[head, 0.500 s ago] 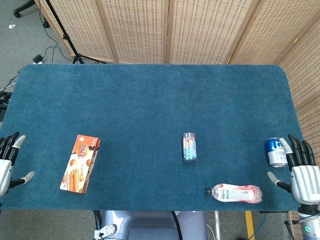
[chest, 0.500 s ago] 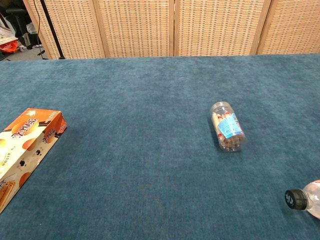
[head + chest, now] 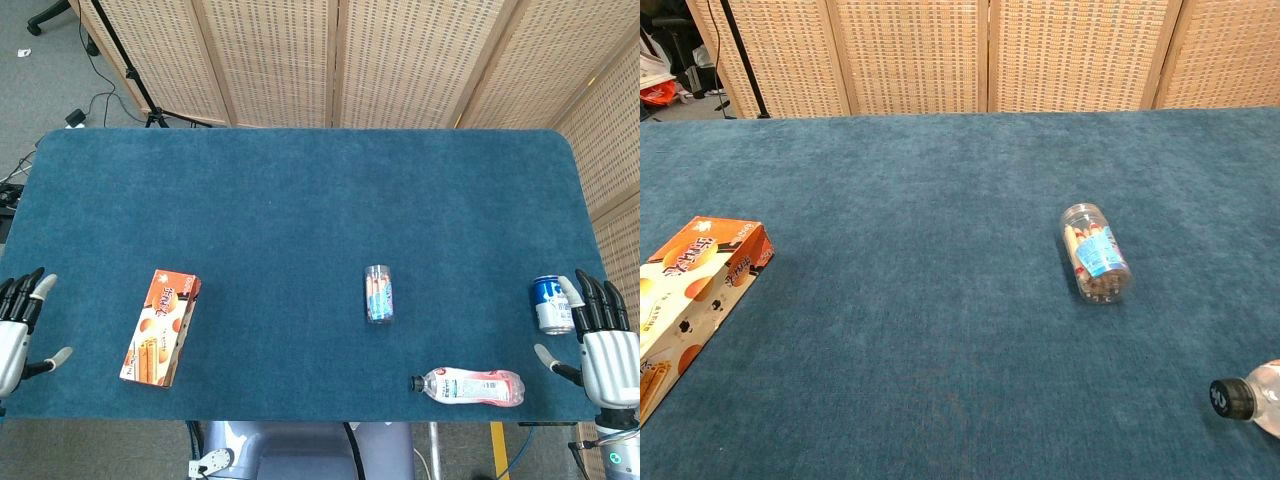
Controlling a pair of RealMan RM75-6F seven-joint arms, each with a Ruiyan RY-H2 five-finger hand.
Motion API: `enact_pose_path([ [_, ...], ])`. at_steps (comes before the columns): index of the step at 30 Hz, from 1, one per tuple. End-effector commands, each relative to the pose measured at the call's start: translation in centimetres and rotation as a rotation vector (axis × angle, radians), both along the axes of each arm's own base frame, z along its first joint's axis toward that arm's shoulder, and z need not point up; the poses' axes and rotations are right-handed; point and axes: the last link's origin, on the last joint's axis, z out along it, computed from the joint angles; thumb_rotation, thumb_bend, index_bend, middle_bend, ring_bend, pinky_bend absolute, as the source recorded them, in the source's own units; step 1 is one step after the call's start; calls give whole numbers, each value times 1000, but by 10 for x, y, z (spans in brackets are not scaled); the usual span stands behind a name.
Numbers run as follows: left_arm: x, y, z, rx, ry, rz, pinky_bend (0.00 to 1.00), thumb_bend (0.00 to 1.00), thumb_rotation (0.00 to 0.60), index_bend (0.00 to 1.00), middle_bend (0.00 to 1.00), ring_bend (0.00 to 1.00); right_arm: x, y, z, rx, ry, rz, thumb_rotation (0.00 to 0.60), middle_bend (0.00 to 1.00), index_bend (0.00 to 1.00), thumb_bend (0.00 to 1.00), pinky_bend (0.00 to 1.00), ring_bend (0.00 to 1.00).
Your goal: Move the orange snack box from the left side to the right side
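Left hand (image 3: 14, 330): fingers spread, empty, at table's left edge.
Right hand (image 3: 598, 345): fingers spread upward, empty, beside blue can (image 3: 551, 304).
Orange snack box (image 3: 161, 327): flat, left side.

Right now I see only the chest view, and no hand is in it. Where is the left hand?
Observer: The left hand is open at the left edge of the blue table, beside the orange cardboard snack box, not touching it.
Operator: And the right hand?
Observer: The right hand is open at the right edge, close beside a blue drink can lying on its side.
Operator: And the bottle?
Observer: The clear plastic bottle lies left of that hand.
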Motion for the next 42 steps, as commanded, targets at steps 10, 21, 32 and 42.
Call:
enact_pose_path([
  [10,-8,-62,-31,-303,23,-191,0,0,600,0,0,0,-1,-1,3,1,-24,-13,600,0,0,0,0,0],
  [21,-22,-50,-64,-287,81,-217,0,0,600,0,0,0,-1,0,6,1,-41,-14,600,0,0,0,0,0],
  [32,-10,-5,-96,-291,62,-215,0,0,600,0,0,0,-2,-2,7,3,-50,-20,600,0,0,0,0,0],
  [42,15,51,-118,-229,78,-235,0,0,600,0,0,0,-5,-4,7,6,-53,-32,600,0,0,0,0,0],
])
